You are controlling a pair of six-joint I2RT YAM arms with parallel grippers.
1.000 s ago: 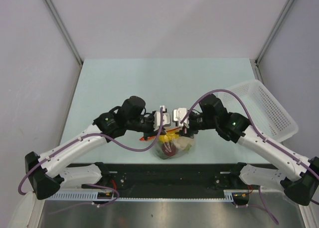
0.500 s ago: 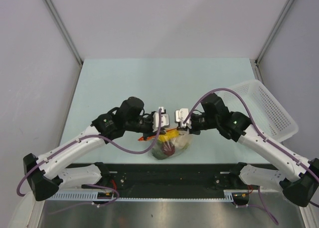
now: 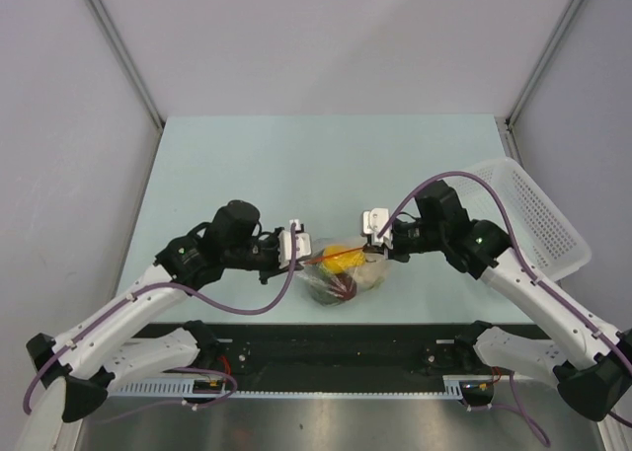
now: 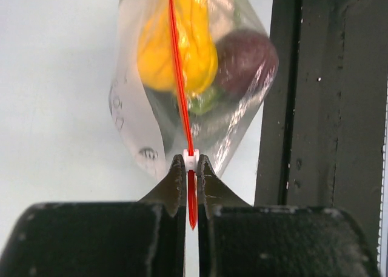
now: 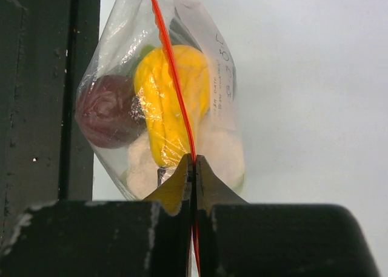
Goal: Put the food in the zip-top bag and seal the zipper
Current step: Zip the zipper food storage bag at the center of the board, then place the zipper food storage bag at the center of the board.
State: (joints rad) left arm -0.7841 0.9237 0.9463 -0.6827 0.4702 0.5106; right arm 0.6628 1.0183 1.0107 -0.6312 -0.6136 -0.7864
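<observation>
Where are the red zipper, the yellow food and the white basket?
red zipper (image 4: 179, 77): left wrist view, mid-strip.
yellow food (image 5: 159, 107): right wrist view, its middle.
white basket (image 3: 543, 214): top external view, its perforated surface.

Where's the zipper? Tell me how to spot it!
Look at the pale green table, near its front edge, where two claws hold a clear bag of toy food. The zipper is the thin orange-red line stretched along the bag's mouth between the left claw and right claw; the foods beside it are round lumps.

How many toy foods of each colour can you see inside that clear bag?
yellow piece: 1
dark red piece: 1
cream piece: 1
green piece: at least 1, mostly hidden
Total: at least 4
</observation>
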